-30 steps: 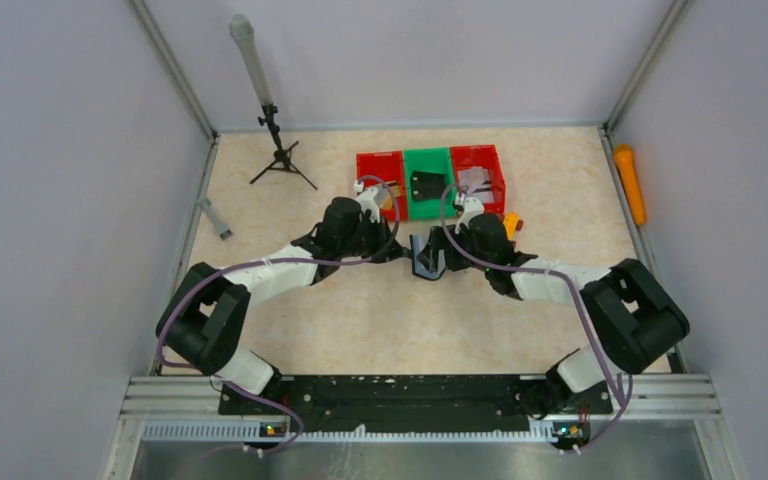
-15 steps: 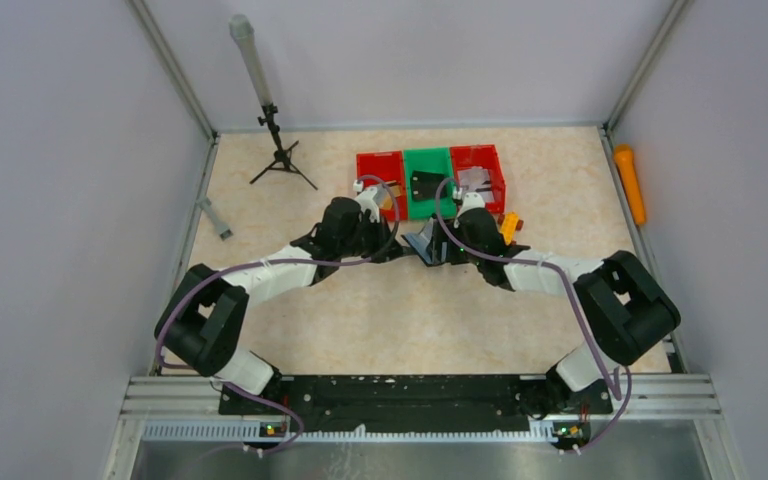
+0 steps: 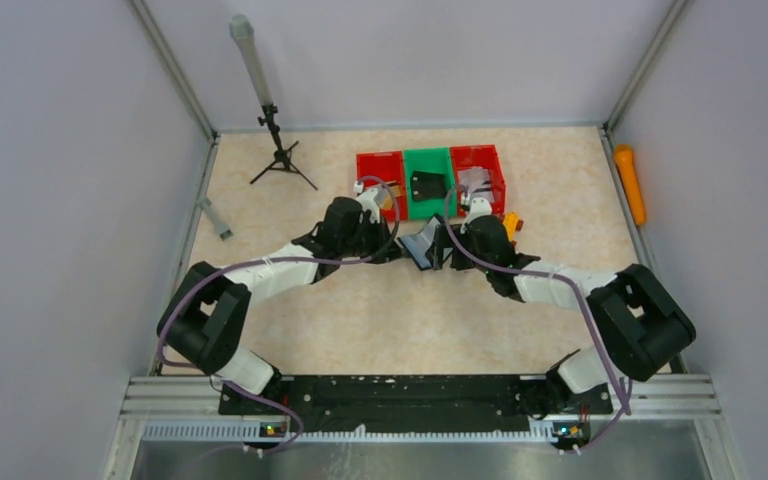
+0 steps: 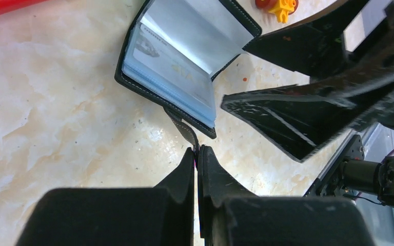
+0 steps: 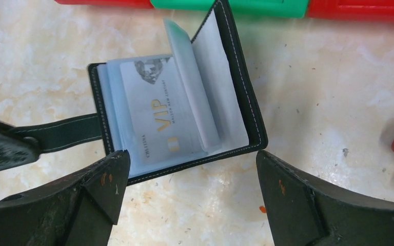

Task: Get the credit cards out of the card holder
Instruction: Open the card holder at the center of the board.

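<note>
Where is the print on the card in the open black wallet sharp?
Right wrist view: the gold VIP print on the pale plastic card in the black folding card holder is sharp. Left wrist view: it is faint, at a slant. Top view: too small.

Tight round card holder [image 5: 174, 118]: bins [image 3: 428, 153] just behind toward far edge, left tool [image 4: 197, 154] pinching its tab [image 4: 184, 128], right tool [image 5: 191, 159] spread wide at its right. Bare surface [image 3: 400, 320] toward near edge gives passage.
</note>
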You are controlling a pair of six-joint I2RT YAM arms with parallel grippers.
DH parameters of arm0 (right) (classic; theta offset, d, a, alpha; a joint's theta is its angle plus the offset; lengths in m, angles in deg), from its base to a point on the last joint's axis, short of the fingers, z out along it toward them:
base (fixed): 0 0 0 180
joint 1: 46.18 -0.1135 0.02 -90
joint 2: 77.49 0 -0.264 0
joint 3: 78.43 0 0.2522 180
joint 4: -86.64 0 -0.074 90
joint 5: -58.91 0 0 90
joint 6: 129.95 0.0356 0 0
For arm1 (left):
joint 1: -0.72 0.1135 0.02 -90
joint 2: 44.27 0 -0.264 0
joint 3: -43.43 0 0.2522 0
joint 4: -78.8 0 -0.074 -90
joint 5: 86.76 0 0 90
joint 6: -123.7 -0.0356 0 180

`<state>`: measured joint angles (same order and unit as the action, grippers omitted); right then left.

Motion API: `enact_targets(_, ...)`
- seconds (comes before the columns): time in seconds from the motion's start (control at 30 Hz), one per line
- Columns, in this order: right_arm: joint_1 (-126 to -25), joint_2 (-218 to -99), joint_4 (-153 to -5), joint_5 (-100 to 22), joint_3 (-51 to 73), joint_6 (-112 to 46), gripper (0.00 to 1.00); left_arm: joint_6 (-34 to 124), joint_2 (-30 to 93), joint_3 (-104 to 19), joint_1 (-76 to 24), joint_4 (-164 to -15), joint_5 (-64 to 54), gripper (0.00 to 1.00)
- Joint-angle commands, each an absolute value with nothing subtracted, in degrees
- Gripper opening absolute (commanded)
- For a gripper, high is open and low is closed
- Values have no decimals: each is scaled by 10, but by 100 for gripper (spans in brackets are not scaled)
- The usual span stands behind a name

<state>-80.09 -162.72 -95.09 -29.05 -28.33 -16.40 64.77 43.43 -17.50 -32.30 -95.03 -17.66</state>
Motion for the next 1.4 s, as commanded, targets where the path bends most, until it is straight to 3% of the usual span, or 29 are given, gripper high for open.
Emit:
enact_targets(0.0, -794, -1577, -1012, -302, -306, -168, 95, 636, 441, -202, -321, -944, -166, 0)
enact_targets(0.3, -777, -1531, -1050, -301, -342, -158, 98, 633, 449, -212, -321, -932, -172, 0)
enact_targets(0.43, -760, -1533, -1030, -280, -339, -140, 94, 632, 455, -216, -321, -927, -173, 0)
enact_targets(0.83, -748, -1609, -995, -333, -286, -157, 86, 630, 459, -221, -321, -918, -172, 0)
enact_targets(1.1, -748, -1649, -996, -334, -260, -182, 88, 630, 465, -224, -321, -917, -178, 0)
enact_targets(1.27, -748, -1681, -1013, -342, -241, -190, 76, 631, 466, -225, -321, -917, -181, 0)
enact_targets(1.37, -748, -1688, -1025, -378, -236, -200, 58, 628, 469, -228, -321, -911, -177, 0)
